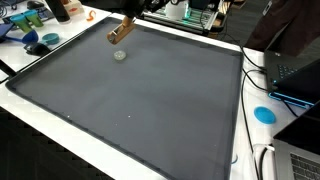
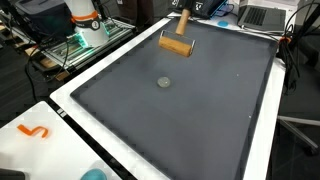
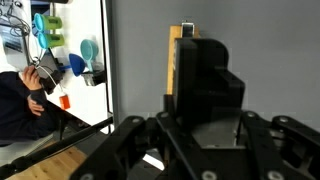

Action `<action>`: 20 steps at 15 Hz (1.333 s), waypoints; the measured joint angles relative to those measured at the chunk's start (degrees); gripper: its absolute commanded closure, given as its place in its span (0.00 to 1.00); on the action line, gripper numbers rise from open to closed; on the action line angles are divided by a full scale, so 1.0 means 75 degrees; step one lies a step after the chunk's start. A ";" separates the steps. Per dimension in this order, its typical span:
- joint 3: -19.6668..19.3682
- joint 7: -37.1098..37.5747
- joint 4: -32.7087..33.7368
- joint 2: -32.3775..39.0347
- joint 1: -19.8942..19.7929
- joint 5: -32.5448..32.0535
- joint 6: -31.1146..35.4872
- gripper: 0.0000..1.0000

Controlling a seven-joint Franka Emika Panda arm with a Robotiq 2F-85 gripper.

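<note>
**Brown wooden hand roller [image 1: 118, 34] held over the far corner of the mat**

The brown wooden hand roller hung at the far end of the dark grey rubber mat [image 1: 150, 100], which covered most of the white desk [image 2: 40, 110]. In both exterior views the roller's thin stem pointed up toward the tool [image 1: 126, 22] and its thick crossbar [image 2: 177, 45] sat lowest. The crossbar hung well above the mat. A small round grey disc [image 1: 120, 55] lay flat on the mat near the roller, apart from it and on the side away from the arm.

The tool appeared closed on the stem. In the wrist view the pale wood [image 3: 176, 60] stood upright against a black finger pad [image 3: 205, 75], with no gap visible between them.

A hold this high on a narrow stem probably left the heavy end free to swing. To carry it well, the grip would likely need to stay firm and the wrist steady. Any travel should be slow, with the crossbar kept clear of the disc [image 2: 164, 83].

Only the lowest part of the arm was visible, at the top edge of an exterior view. It stood over the far border of the mat with the wrist pointing downward and clearly tilted. The upper joints were out of frame.
</note>
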 measured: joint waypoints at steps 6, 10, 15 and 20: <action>-0.0032 -0.0183 0.0122 -0.0031 -0.0097 0.0157 0.0095 0.76; -0.0093 -0.0377 0.0178 -0.0111 -0.0199 0.0428 0.0189 0.76; -0.0202 -0.0707 0.0178 -0.0305 -0.0385 0.0893 0.0443 0.76; -0.0385 -0.1199 0.0170 -0.0538 -0.0685 0.1469 0.0824 0.76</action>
